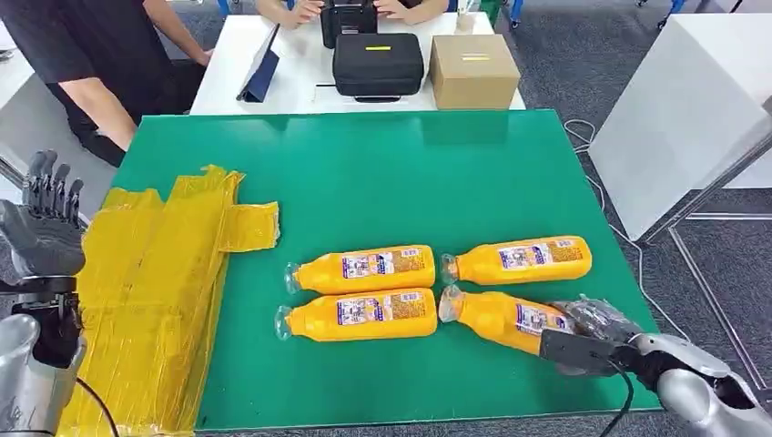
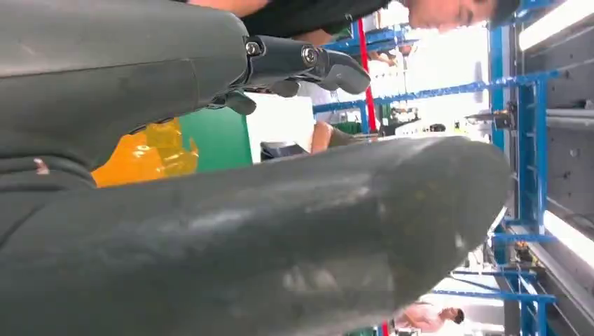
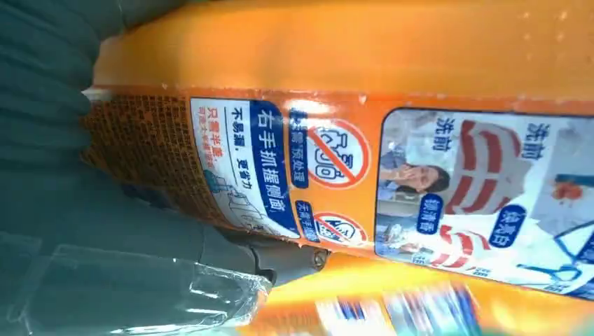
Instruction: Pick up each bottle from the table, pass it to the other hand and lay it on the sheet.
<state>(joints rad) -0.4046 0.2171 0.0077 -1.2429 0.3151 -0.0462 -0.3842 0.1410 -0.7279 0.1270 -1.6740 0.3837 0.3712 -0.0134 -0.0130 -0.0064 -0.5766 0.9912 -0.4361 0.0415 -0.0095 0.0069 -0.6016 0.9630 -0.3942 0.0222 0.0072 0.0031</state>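
Glossy orange plastic bottle point(image 1: 506, 319), labelled

On the green table point(image 1: 382, 173) lie 3 orange bottles point(image 1: 362, 269) and 1 yellow sheet point(image 1: 150, 291). On the white table point(image 1: 228, 64) behind it stand 2 black cases point(image 1: 378, 64), 1 cardboard box point(image 1: 473, 71) and 1 tablet point(image 1: 262, 66). 2 people point(image 1: 82, 55) are partly visible nearby.

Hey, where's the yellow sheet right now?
In the head view the yellow sheet lies crumpled along the green table's left side, beside the raised left hand, left of the orange bottles.
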